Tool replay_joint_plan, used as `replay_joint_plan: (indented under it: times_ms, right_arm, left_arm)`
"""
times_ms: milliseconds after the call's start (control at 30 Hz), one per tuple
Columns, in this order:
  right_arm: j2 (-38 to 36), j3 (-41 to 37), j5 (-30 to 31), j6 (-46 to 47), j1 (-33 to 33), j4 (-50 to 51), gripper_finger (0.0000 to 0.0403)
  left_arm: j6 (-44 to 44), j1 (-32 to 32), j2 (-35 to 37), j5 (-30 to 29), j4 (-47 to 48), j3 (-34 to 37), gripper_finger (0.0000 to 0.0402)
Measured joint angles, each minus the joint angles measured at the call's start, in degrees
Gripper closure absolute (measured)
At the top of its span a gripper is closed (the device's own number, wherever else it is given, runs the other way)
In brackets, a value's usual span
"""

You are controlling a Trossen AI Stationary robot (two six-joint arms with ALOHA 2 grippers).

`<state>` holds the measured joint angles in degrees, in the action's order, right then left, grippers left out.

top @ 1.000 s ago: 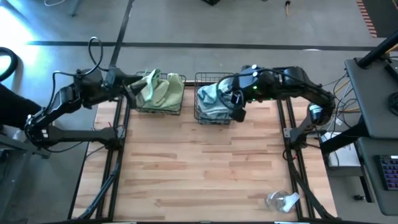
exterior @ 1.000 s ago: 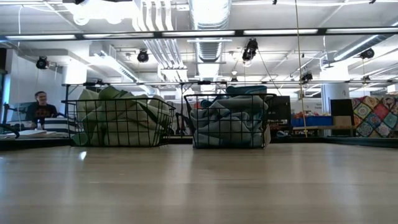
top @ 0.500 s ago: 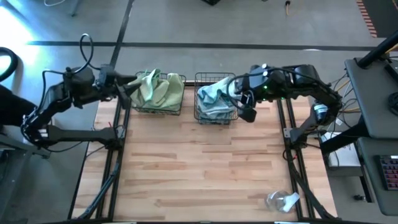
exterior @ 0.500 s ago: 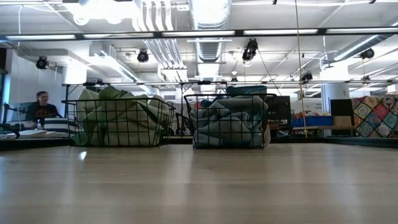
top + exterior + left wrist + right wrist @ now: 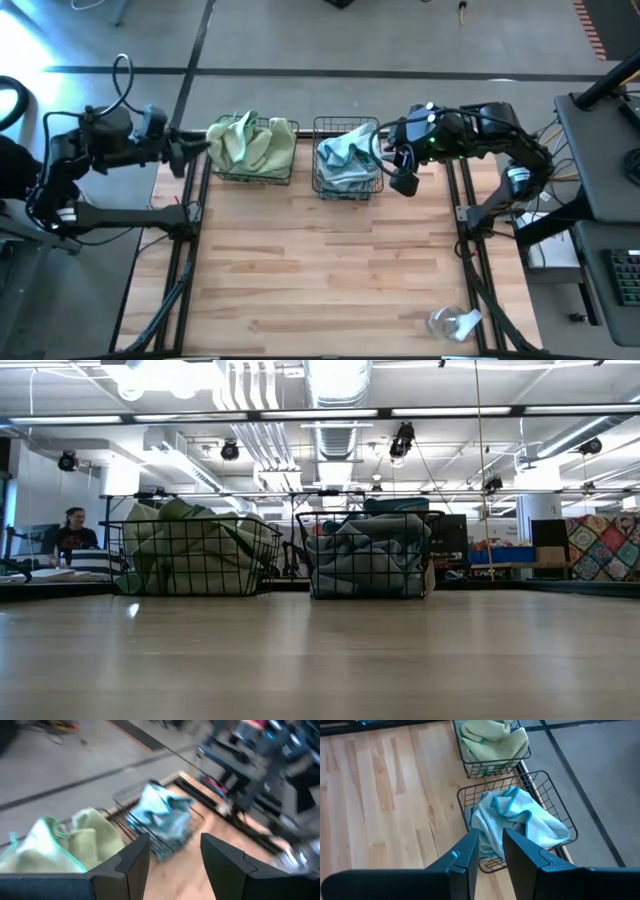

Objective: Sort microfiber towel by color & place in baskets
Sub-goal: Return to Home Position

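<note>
Both arms have drawn back — left fingers, parted and empty, hang off the worktop's rear-left corner, with the green towels in their basket lying toward the middle. The right fingers, narrowly parted and empty, hang just beside the basketed blue towels.

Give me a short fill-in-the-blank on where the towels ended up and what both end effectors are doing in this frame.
The towels in the left basket are all ____.
The blue towels sit in the ____ basket.
The clear plastic item lies on the ____, apart from both baskets.
The left end effector and the right end effector, fingers parted, grip ____.
Missing words: green; right; table; nothing.
</note>
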<state>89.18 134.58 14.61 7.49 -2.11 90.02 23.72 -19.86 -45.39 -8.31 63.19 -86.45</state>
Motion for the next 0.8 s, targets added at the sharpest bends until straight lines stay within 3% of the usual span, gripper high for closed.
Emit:
replay_joint_plan:
  times_ms: [133,267,467,800]
  right_arm:
    - [-0.9,-0.9,0.0,0.0,0.0,0.0,0.0321]
    - [-3.2,-5.3,0.0,0.0,0.0,-0.1,0.0321]
    - [-9.1,-17.2,0.4,1.2,0.0,-3.7,0.0321]
    - [-21.7,-38.7,0.4,5.8,0.0,-16.6,0.0321]
  left_arm:
    - [-4.3,0.1,0.3,5.8,1.2,0.8,0.0242]
    - [-6.9,0.0,0.6,7.8,1.2,2.8,0.0242]
    - [-8.7,0.0,2.4,10.6,-2.0,7.0,0.0242]
    - [-11.1,0.0,11.2,15.2,-13.0,18.3,0.0242]
